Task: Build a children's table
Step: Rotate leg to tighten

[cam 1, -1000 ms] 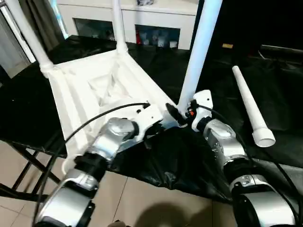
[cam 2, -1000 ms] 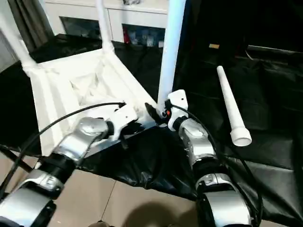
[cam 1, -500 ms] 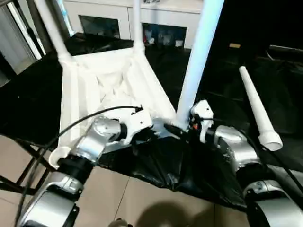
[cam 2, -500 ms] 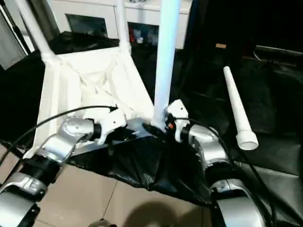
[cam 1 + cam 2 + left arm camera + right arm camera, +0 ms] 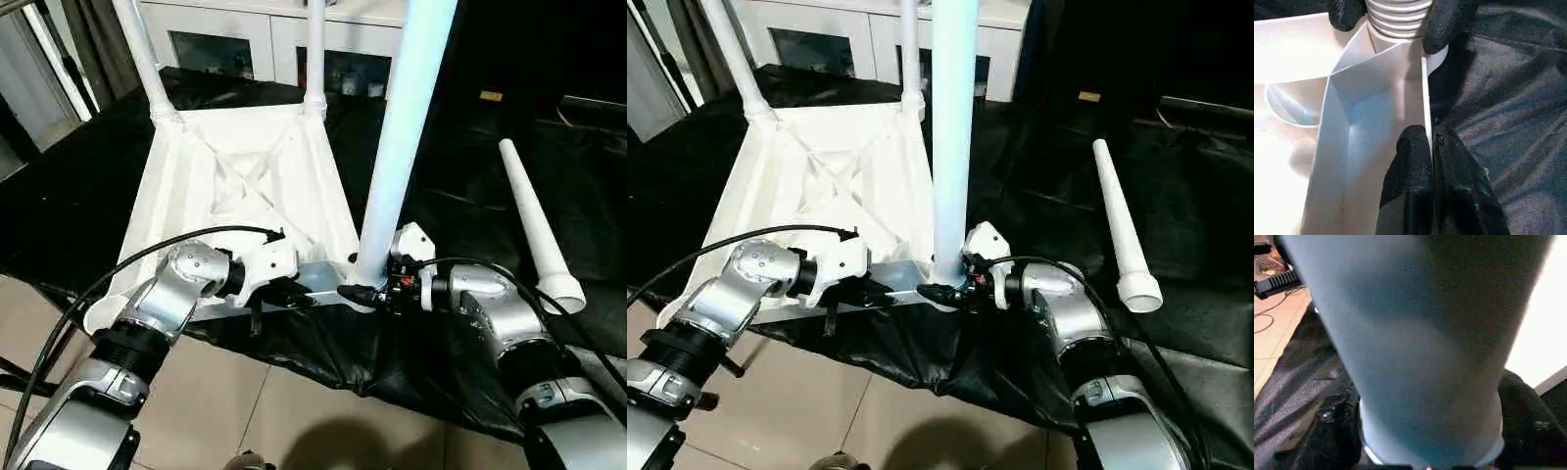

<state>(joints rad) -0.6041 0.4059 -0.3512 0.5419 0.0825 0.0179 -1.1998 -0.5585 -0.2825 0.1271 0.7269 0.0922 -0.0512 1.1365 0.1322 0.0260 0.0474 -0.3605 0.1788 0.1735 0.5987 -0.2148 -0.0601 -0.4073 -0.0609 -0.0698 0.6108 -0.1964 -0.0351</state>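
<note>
A black sheet [image 5: 88, 186] covers my table, with a white glass-door cabinet [image 5: 255, 39] behind it. The tabletop [image 5: 245, 186] lies upside down on the sheet, ribbed underside up, its near edge at the table's front. Three legs stand upright in its sockets: two at the far corners [image 5: 142, 59] [image 5: 315, 49] and the near leg [image 5: 402, 137] at the near right corner. A loose leg [image 5: 534, 220] lies flat well to the right, flared end toward me. My left tool [image 5: 1432, 147] is pinched shut on the tabletop's near rim wall. My right tool [image 5: 950, 290] straddles the near leg's base, fingers [image 5: 1447, 24] against it either side.
</note>
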